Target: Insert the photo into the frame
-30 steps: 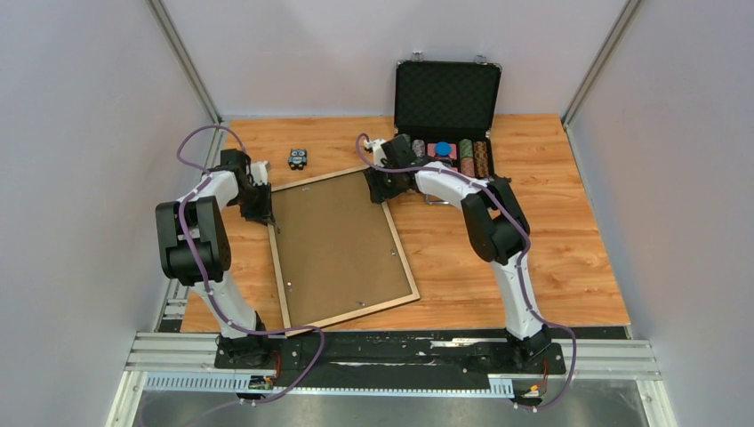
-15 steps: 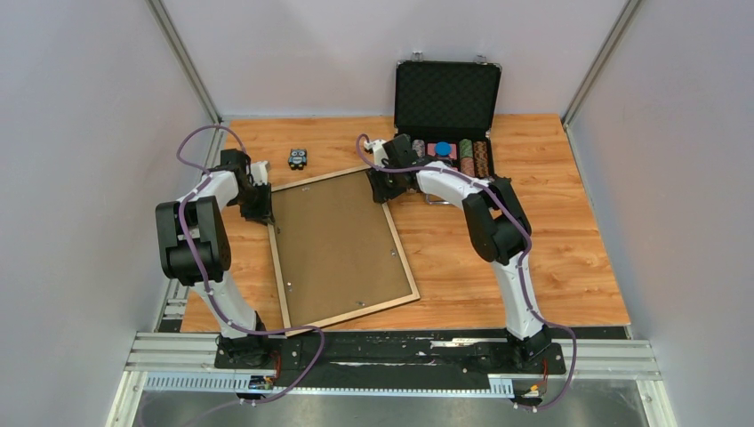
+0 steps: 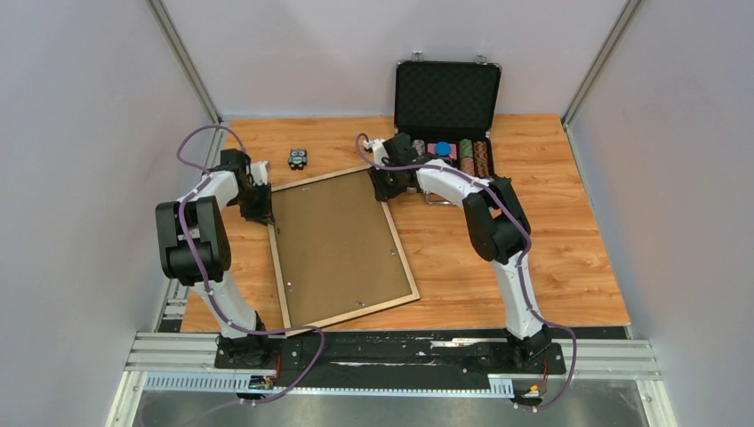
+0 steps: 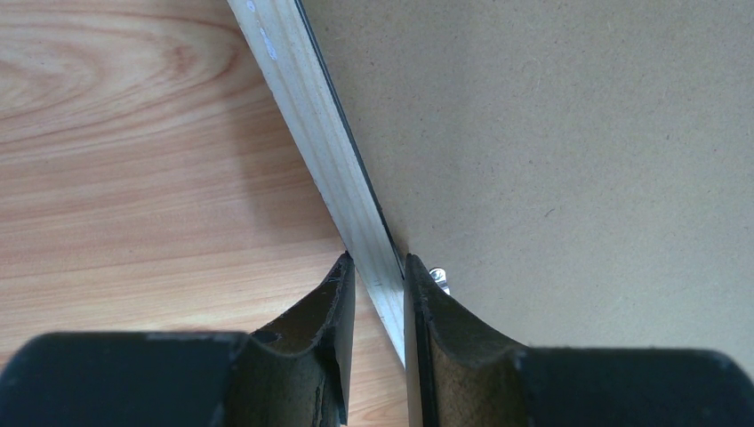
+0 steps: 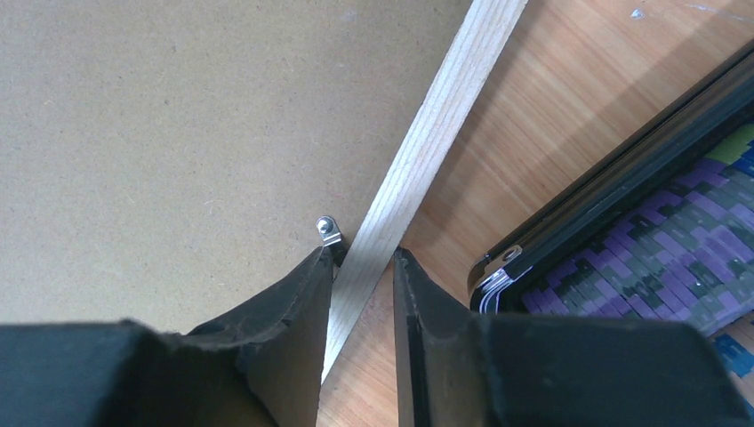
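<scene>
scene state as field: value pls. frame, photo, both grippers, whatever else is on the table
frame: flat on the table, back up, light wood rails
backing board: brown, seated in the frame, metal clips at its edge
photo: not visible
left gripper: closed on the left rail, near the far corner
right gripper: open around the right rail, near the far corner
case: open, chips inside, far right
small black object: beyond the frame, too small to identify

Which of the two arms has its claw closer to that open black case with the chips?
The right. The right gripper straddles the frame rail just beside the black case; the left gripper is on the opposite rail, across the frame.
</scene>
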Tool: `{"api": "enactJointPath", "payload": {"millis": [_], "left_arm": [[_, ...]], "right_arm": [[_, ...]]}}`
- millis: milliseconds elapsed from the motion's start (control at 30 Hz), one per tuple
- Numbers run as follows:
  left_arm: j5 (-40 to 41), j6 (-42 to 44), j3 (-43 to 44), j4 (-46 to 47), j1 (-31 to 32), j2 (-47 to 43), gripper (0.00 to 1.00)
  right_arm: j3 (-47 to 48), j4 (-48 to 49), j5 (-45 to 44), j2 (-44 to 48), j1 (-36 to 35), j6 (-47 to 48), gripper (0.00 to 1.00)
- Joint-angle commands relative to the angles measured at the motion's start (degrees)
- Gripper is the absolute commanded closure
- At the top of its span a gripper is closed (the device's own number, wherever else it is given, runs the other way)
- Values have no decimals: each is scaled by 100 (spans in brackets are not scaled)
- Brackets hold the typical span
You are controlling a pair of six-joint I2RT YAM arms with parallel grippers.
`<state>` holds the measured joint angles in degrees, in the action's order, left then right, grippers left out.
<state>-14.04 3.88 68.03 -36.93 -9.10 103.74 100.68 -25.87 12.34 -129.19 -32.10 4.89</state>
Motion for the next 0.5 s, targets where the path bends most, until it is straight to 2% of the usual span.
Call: {"api": "enactJointPath", "payload": {"millis": [0, 100, 200, 333, 467], "left_arm": [[-90, 226, 54, 154, -21, 121, 76], [-94, 227, 60, 145, -22, 122, 76], [-105, 219, 78, 134, -24, 122, 76], [-125, 227, 86, 118, -23, 137, 76], [-137, 234, 95, 100, -29, 146, 77]], "right_arm": [[214, 35, -45, 5, 72, 199, 68], [157, 81, -15, 98, 72, 175, 59], [98, 91, -45, 138, 72, 224, 54], [65, 85, -110, 142, 64, 305, 53], [89, 93, -34, 95, 61, 338, 57]]}}
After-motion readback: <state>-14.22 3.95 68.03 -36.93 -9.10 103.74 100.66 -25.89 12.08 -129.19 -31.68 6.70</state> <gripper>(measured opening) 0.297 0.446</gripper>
